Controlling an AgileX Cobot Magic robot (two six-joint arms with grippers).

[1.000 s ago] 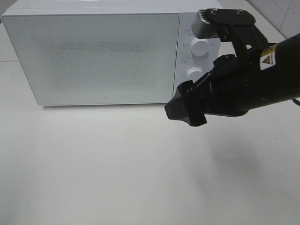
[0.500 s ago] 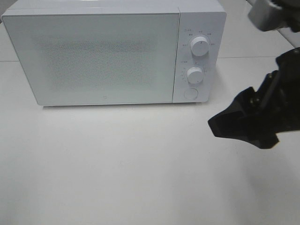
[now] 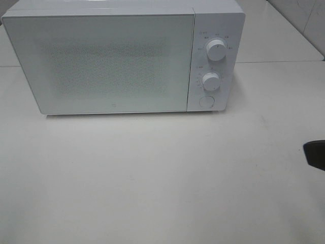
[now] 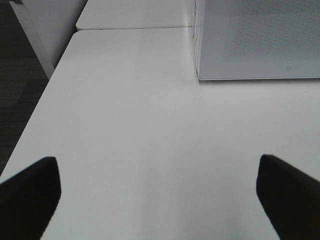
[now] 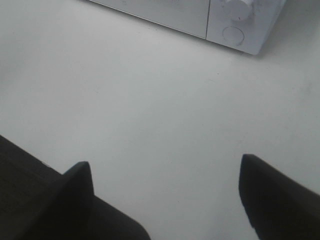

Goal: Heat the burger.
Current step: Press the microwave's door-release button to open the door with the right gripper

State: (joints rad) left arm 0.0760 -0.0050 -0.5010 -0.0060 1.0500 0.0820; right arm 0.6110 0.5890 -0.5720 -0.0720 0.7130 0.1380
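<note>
The burger is not in view in any frame. A white microwave (image 3: 106,61) stands at the back of the table with its door shut; it also shows in the left wrist view (image 4: 255,40) and the right wrist view (image 5: 200,15). My right gripper (image 5: 165,195) is open and empty above bare table; only a dark tip of it (image 3: 316,154) shows at the right edge of the exterior view. My left gripper (image 4: 157,192) is open and empty over the table to the left of the microwave.
The microwave has two white knobs (image 3: 216,51) and a round button (image 3: 206,101) on its right panel. The white table (image 3: 152,173) spreads in front. The table's left edge (image 4: 45,95) drops to a dark floor.
My right arm has pulled back from in front of the microwave's knobs to the right, almost out of the exterior view. The microwave has not moved.
</note>
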